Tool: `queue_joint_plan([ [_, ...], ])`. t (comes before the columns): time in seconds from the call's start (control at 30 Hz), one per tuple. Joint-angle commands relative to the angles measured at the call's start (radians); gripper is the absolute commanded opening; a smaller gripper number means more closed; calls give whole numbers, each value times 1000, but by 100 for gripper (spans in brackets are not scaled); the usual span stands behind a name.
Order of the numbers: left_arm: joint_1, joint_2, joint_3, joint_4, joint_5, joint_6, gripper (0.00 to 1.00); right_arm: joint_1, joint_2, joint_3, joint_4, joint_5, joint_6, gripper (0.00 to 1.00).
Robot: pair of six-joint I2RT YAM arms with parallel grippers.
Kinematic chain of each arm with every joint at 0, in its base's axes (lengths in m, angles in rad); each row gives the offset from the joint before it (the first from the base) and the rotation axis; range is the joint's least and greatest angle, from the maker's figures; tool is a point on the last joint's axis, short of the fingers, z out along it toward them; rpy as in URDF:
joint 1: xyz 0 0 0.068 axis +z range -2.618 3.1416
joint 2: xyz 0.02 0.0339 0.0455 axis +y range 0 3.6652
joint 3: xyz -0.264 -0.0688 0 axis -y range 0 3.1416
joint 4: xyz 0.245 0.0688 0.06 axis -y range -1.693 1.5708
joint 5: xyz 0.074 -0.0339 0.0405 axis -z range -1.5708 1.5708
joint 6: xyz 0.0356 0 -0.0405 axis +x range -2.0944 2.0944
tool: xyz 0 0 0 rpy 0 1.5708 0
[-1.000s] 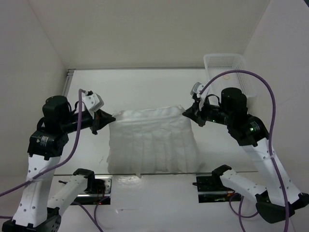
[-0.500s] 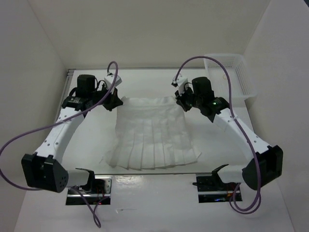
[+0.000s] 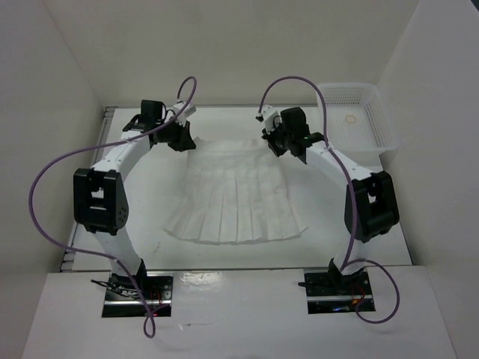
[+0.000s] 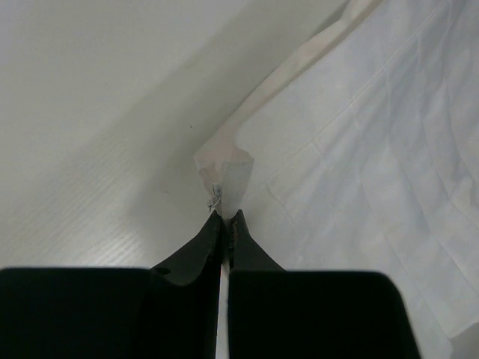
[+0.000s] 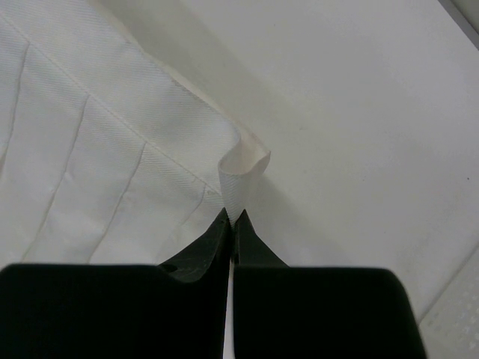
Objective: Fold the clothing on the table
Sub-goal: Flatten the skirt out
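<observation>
Both jaws are clenched on fabric: your left gripper [image 4: 224,217] pinches one end of the waistband [image 3: 228,152] of the skirt [image 3: 238,202], your right gripper [image 5: 230,217] the other end. You see the white pleated skirt held up by its waistband over the middle of the table [image 3: 340,217], waistband toward the far edge, hem toward the near edge; a basket [image 3: 359,120] stands at the far right corner
</observation>
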Motion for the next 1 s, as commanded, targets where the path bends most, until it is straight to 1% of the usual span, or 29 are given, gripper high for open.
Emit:
queue_joint_plan([
  [0.0,43,68,99,34,-24,17,0,-51,64,87,78,110,-33,0],
  [0.17,43,162,153,34,-35,17,0,-60,147,144,89,158,-42,0],
  [0.5,62,214,245,25,-44,27,0,-60,197,211,121,203,12,0],
  [0.6,62,214,266,-9,-9,48,0,-60,197,234,88,200,24,0],
  [0.67,62,179,257,-9,1,71,0,-60,172,234,87,172,24,0],
  [0.8,62,106,208,-66,37,140,0,-60,133,234,26,121,1,0],
  [0.97,62,17,119,-152,57,253,0,-60,52,161,-12,57,-49,0],
])
